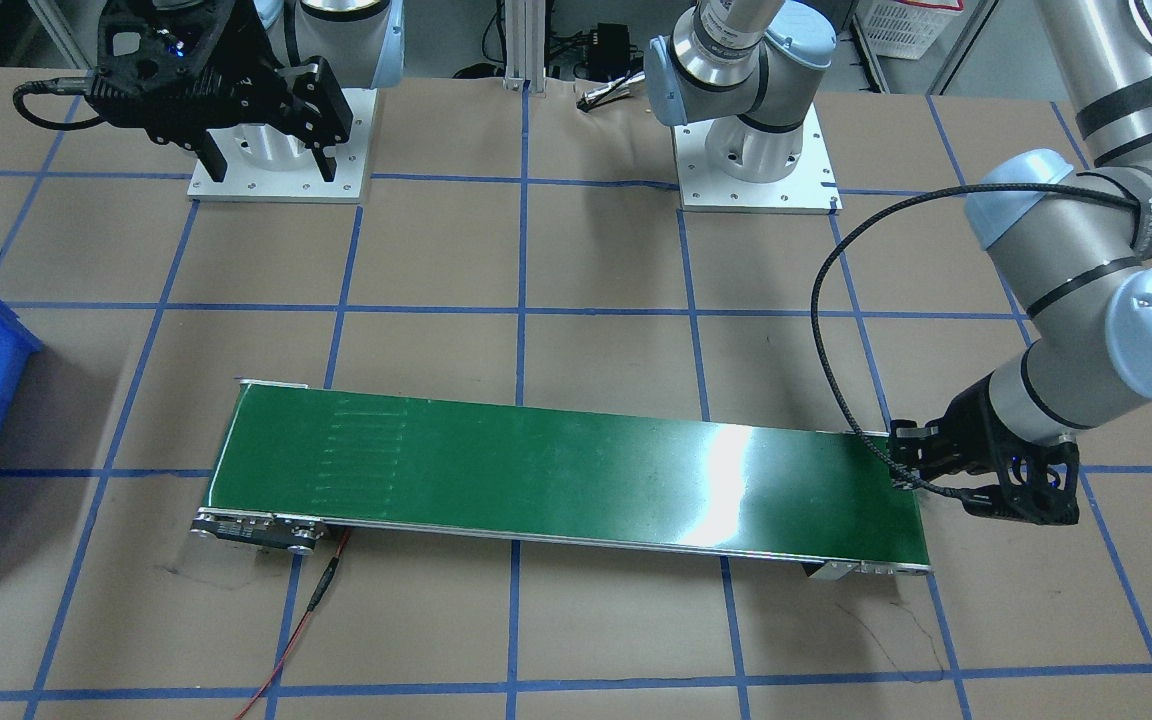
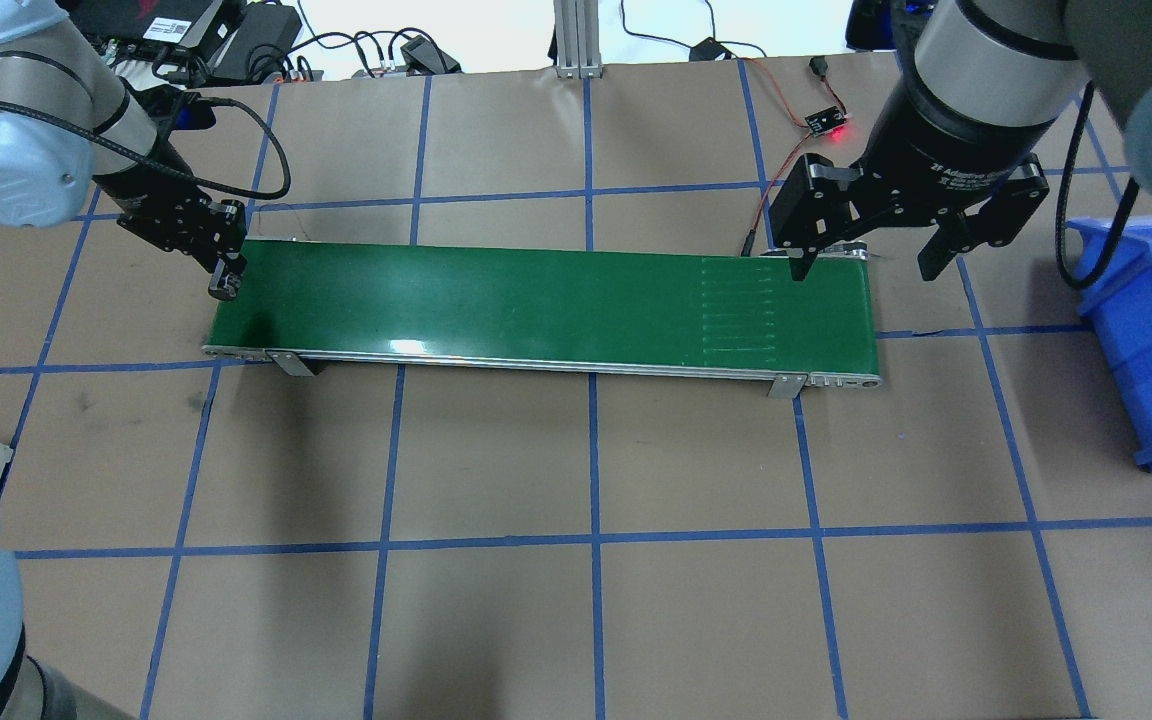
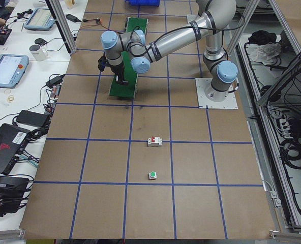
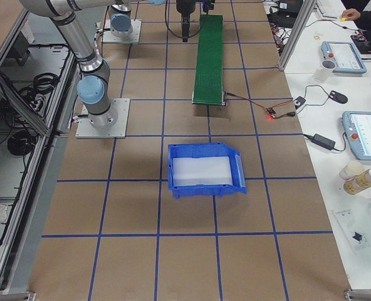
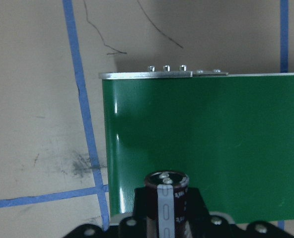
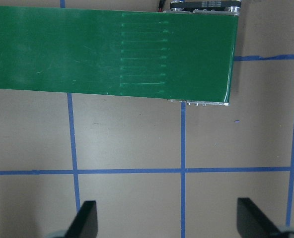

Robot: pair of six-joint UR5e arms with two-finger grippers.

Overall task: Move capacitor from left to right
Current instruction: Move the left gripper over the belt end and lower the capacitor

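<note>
My left gripper (image 2: 224,284) is shut on the capacitor (image 5: 167,192), a dark brown stubby cylinder with a pale stripe and a silvery top. It holds the capacitor upright just over the left end of the green conveyor belt (image 2: 536,305), about midway between its long edges. The gripper also shows in the front-facing view (image 1: 904,468). My right gripper (image 2: 864,268) is open and empty, hanging high above the table beside the belt's right end. Its fingers frame bare table in the right wrist view (image 6: 169,220).
A blue bin (image 2: 1151,340) with a white liner stands right of the belt. A white circuit breaker (image 3: 154,142) and a green-capped push button (image 3: 152,175) lie on the table to the left. A small board with a red light (image 2: 821,122) and wires lie behind the belt.
</note>
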